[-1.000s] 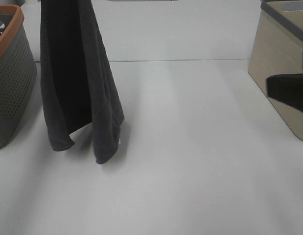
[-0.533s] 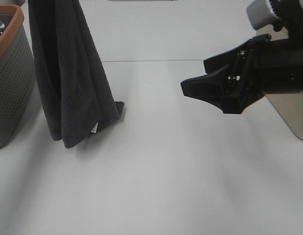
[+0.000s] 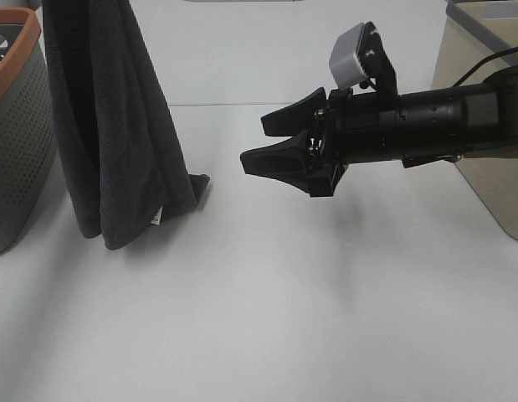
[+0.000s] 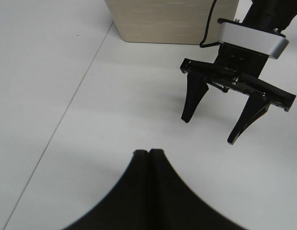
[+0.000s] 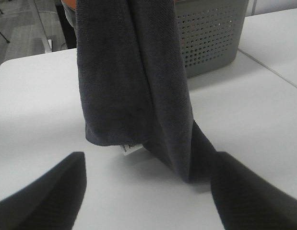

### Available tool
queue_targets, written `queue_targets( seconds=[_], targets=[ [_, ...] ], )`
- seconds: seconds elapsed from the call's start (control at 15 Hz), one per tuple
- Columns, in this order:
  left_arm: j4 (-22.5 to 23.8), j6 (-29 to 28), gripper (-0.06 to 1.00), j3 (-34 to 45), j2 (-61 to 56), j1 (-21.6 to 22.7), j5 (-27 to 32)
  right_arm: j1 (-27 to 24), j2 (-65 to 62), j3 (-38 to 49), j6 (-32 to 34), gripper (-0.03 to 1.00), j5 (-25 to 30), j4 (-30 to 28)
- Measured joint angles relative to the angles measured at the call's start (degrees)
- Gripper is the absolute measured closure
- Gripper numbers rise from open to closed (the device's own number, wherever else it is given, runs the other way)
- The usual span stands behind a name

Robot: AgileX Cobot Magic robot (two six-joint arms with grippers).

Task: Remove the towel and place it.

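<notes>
The dark charcoal towel hangs in folds from above the top edge of the exterior view. Its lower end touches the white table, and a small white tag shows near the bottom. My left gripper is shut, fingers pressed together, and is out of the exterior view above the towel; the cloth itself is hidden in the left wrist view. My right gripper is open and empty, reaching leftward a short way right of the towel. The right wrist view shows the towel and tag ahead of the open right gripper.
A grey perforated basket with an orange rim stands at the left, beside the towel; it also shows in the right wrist view. A beige bin stands at the right edge, behind the right arm.
My right arm has come in from the right edge and reached leftward toward the towel, jaws open. The towel has shifted slightly left, its lower end now folding on the table.
</notes>
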Motion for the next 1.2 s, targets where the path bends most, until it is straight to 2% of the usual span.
queue_targets(
  seconds=[0.2, 0.33, 0.47, 0.67, 0.93, 1.2],
  targets=[
    [0.0, 0.5, 0.94, 0.0, 0.0, 0.0, 0.0, 0.2, 7.6, -4.1, 0.0, 0.27, 4.5, 0.2],
    [0.7, 0.5, 0.94, 0.0, 0.0, 0.0, 0.0, 2.2, 10.9, -6.5, -0.9, 0.27, 5.2, 0.2],
    [1.8, 0.5, 0.94, 0.0, 0.0, 0.0, 0.0, 7.2, 14.8, -10.9, -5.4, 0.27, 2.0, 0.2],
    [1.9, 0.5, 0.94, 0.0, 0.0, 0.0, 0.0, 9.5, 17.4, -16.1, -5.9, 0.27, -3.9, 0.2],
    [2.6, 0.5, 0.94, 0.0, 0.0, 0.0, 0.0, 9.6, 20.5, -19.2, -5.9, 0.27, -4.0, 0.2],
    [3.6, 0.5, 0.94, 0.0, 0.0, 0.0, 0.0, 12.5, 22.8, -19.7, -7.0, 0.31, -3.7, 0.3]
  ],
)
